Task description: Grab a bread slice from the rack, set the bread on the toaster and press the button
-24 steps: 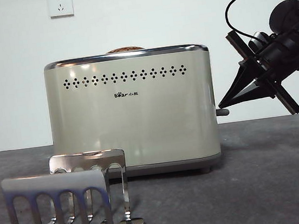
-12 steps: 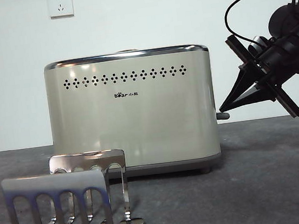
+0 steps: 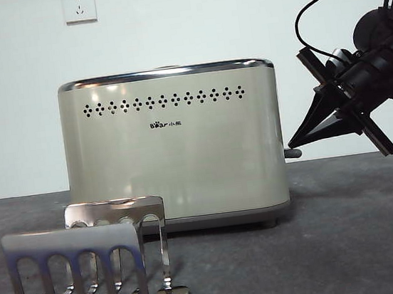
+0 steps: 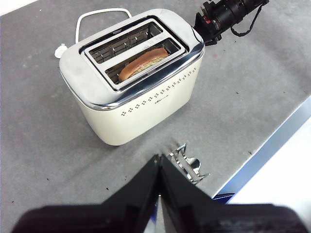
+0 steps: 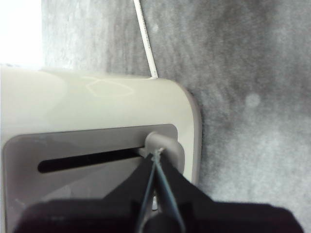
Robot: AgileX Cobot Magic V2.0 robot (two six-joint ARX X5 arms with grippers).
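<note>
The cream toaster (image 3: 175, 146) stands mid-table. In the left wrist view the slice of bread (image 4: 144, 63) sits low in the toaster's (image 4: 131, 102) near slot, and it is hidden in the front view. My right gripper (image 3: 290, 141) is shut, its tip resting on the grey lever knob (image 3: 295, 153) at the toaster's right end. The right wrist view shows the right gripper (image 5: 155, 155) touching the knob (image 5: 165, 143) at the end of its slot. The silver rack (image 3: 90, 271) stands in front left with nothing in it. My left gripper (image 4: 159, 167) is shut and hangs high above the rack (image 4: 187, 165).
A white power cord (image 4: 99, 14) loops behind the toaster. The table's front edge (image 4: 272, 145) runs close to the rack. Two wall sockets (image 3: 79, 5) sit on the back wall.
The bread's crust, seen above the toaster rim a second ago, has sunk out of the front view. The lever knob and my right gripper tip have moved slightly down.
</note>
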